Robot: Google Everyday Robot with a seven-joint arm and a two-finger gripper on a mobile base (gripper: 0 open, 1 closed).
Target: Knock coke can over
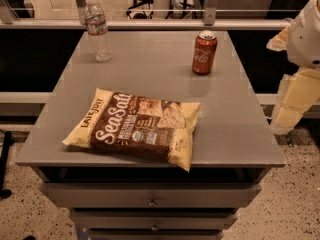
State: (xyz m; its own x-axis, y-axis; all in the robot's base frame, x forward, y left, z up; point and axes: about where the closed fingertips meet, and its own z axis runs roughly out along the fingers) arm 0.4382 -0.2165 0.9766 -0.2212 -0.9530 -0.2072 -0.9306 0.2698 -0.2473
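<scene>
The coke can [204,52] is a small red can with white script and a silver top. It stands upright at the back right of the grey table [235,134]. My gripper [290,107] hangs at the right edge of the camera view, off the table's right side, higher than the can and well apart from it. Nothing is seen in it.
A clear plastic water bottle [97,30] stands upright at the back left of the table. A yellow and brown sea salt chip bag [136,126] lies flat at the front middle. Drawers [150,196] sit under the tabletop. A railing [150,24] runs behind the table.
</scene>
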